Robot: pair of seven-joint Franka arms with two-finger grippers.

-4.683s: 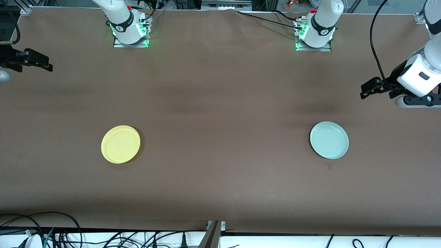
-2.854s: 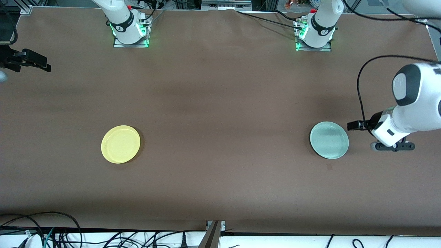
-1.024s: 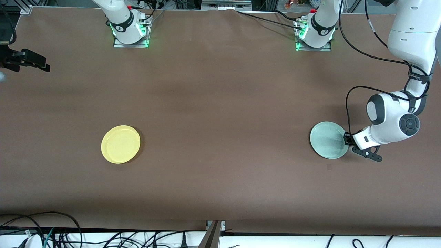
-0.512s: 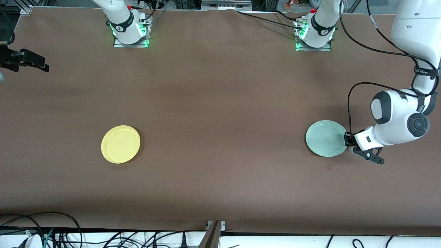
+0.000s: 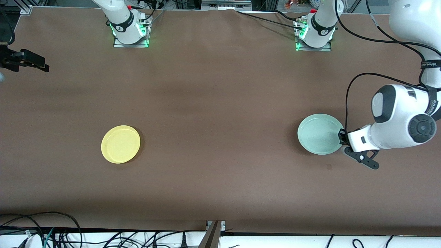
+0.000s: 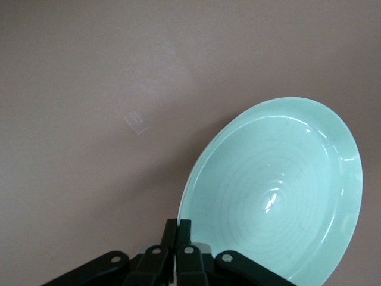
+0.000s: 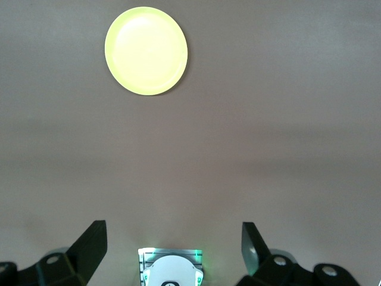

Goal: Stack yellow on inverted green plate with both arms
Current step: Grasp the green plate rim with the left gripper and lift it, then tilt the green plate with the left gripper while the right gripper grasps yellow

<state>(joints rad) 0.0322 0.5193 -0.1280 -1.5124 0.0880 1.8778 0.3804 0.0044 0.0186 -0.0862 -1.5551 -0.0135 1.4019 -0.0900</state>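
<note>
The green plate (image 5: 319, 134) hangs tilted well above the table at the left arm's end, hollow side still up. My left gripper (image 5: 341, 137) is shut on the plate's rim; the left wrist view shows the black fingertips (image 6: 186, 229) pinching the edge of the green plate (image 6: 280, 190). The yellow plate (image 5: 120, 144) lies flat on the table toward the right arm's end, rim up. My right gripper (image 5: 36, 63) waits open above the table's edge at its own end. From there the yellow plate (image 7: 146, 50) shows well clear of my open right gripper (image 7: 172, 232).
The brown table (image 5: 220, 103) bears only the two plates. A small square mark (image 5: 329, 167) lies a little nearer the front camera than the green plate. The two arm bases (image 5: 131, 32) (image 5: 313, 34) stand along the table's back edge. Cables (image 5: 51, 234) hang below its front edge.
My left arm came down to the green plate, shut on its rim, and has lifted and carried it a little toward the table's middle. The right arm and yellow plate have not moved.
</note>
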